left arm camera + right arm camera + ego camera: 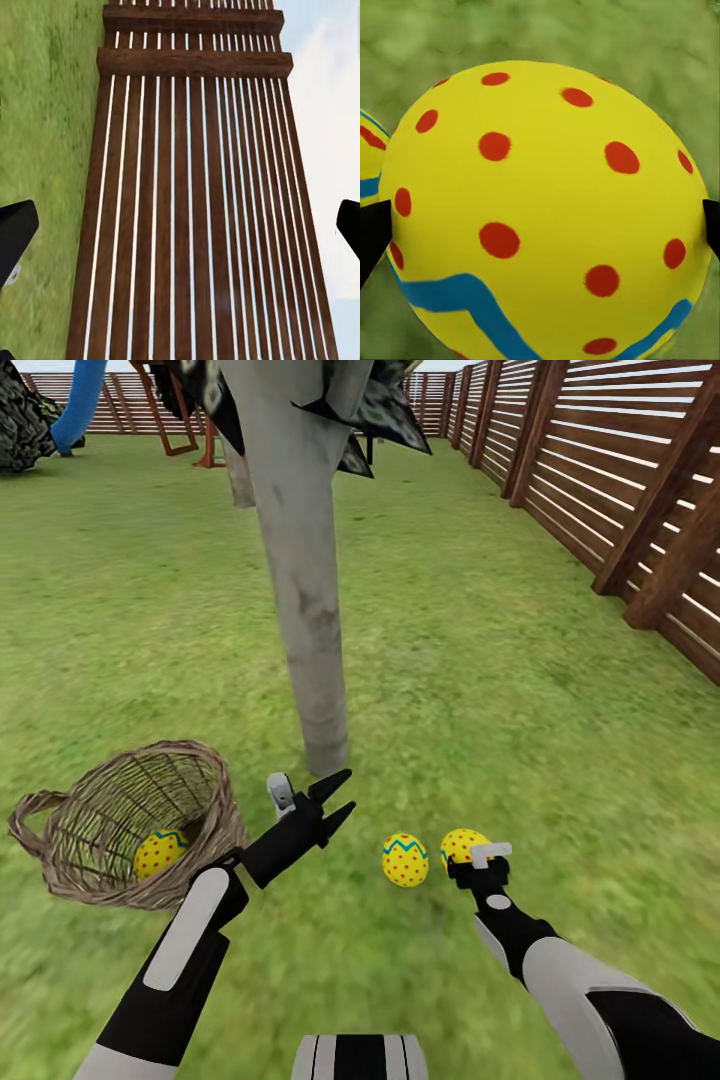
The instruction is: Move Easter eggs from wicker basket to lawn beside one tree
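A: Start at the left. Where is the last egg?

B: One Easter egg lies inside the wicker basket, which sits tipped on the lawn with its mouth turned up and toward the robot. The left hand hovers just right of the basket rim, fingers spread and holding nothing, pointing away from the basket toward the fence. So the egg lies back and to the left of that hand, and the left arm is clearly the nearer one.

A: And further right?

B: The tree stands just beyond the left hand. A second egg stands upright on the grass near its base. Just beside it, the third egg sits between the right hand fingers.

A: Pinched or released?

B: I judge pinched, though the contact itself is cut off. The basket egg is almost wholly visible through the open mouth.
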Tool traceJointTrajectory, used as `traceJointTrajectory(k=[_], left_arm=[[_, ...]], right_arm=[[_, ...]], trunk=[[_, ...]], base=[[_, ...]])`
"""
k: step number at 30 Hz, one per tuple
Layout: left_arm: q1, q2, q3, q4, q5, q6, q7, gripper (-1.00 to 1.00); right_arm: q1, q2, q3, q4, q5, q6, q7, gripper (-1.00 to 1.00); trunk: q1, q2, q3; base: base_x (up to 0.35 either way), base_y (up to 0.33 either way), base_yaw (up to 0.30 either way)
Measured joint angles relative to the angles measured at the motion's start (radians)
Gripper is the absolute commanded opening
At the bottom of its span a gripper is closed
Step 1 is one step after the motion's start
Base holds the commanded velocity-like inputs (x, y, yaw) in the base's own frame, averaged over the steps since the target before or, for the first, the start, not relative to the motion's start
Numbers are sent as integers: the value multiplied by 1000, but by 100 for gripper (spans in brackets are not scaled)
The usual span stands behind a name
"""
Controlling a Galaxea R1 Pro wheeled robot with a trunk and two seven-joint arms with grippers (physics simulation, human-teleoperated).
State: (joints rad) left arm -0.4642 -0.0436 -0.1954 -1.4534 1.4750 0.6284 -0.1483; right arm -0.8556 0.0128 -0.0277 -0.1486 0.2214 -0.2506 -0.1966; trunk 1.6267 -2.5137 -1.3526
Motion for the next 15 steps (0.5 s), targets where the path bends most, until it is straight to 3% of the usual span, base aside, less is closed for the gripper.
traceJointTrajectory(k=[5, 12, 15], left_arm=[[0, -1, -2, 0, 0, 0, -1, 100], [0, -5, -2, 0, -2, -1, 0, 100], [0, -5, -2, 0, -2, -1, 0, 100]], right_arm=[[0, -1, 0, 0, 0, 0, 0, -100], [0, -4, -2, -6, -4, 0, -1, -100], [0, -20, -2, -12, -1, 0, -31, -100]], trunk=[[0, 0, 0], [3, -2, -27], [5, -2, -39]], base=[[10, 0, 22], [0, 0, 0], [0, 0, 0]])
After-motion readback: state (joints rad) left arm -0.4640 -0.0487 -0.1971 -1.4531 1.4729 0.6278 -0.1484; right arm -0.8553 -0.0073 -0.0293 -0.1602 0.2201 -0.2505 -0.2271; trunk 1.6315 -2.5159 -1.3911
